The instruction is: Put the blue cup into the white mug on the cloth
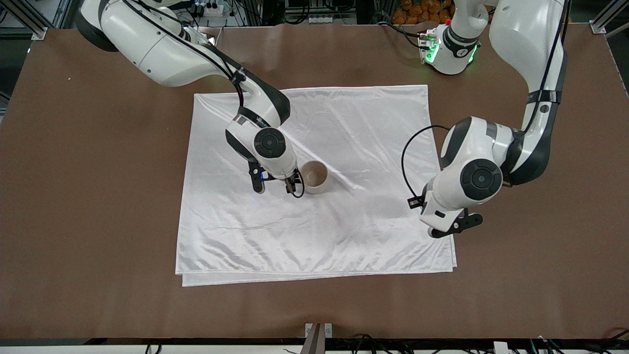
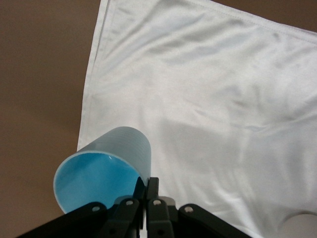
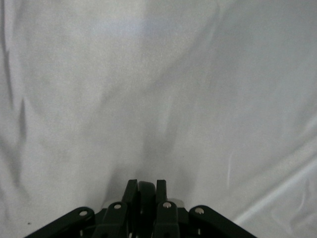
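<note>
Glossy white arms, dark grey joints, black cables, black claws

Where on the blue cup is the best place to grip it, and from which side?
The wall at the rim, coming in at the open mouth. The blue cup has no handle and tapers, so one finger inside and one outside likely holds surest. The left gripper pinches it just so, over the cloth.
</note>
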You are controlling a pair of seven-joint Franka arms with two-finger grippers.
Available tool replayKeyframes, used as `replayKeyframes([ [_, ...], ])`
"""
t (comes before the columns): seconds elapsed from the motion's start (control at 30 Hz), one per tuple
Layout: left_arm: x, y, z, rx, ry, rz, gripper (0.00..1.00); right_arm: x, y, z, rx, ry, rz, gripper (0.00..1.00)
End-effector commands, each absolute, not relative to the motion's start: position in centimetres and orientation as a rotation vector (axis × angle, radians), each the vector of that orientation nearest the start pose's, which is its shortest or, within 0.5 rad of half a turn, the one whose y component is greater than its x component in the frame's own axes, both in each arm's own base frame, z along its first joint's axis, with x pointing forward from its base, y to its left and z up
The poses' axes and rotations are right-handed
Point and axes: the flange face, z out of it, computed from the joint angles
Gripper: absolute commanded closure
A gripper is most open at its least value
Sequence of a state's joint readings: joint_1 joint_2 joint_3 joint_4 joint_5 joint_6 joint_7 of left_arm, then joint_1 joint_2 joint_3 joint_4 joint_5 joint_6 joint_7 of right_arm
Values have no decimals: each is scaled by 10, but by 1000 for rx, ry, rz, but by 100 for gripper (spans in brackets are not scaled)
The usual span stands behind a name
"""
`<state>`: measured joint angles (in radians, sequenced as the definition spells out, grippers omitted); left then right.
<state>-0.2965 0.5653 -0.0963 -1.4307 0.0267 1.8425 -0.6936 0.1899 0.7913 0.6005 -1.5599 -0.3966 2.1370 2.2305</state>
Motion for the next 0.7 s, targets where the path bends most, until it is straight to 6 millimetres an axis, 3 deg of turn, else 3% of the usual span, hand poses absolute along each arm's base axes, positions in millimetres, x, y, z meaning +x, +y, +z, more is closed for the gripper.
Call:
replayKeyframes([
  [0.0, 637, -275, 362, -3041, -520, 226, 100, 543, 441, 226, -2489, 1993, 106, 100],
  [0.1, 633, -285, 360, -3034, -541, 224, 100, 543, 440, 225, -2491, 1994, 103, 97],
  [0.17, 630, -294, 359, -3031, -545, 223, 100, 543, 439, 224, -2493, 1999, 106, 90],
  [0.37, 624, -311, 364, -3038, -567, 210, 100, 547, 436, 227, -2481, 2012, 106, 52],
  [0.4, 623, -316, 366, -3045, -573, 212, 100, 548, 435, 230, -2477, 2015, 105, 43],
  [0.47, 621, -322, 367, -3053, -587, 222, 100, 549, 434, 233, -2476, 2014, 102, 3],
  [0.67, 610, -342, 367, -3050, -599, 226, 100, 554, 431, 248, -2471, 2004, 93, 0],
])
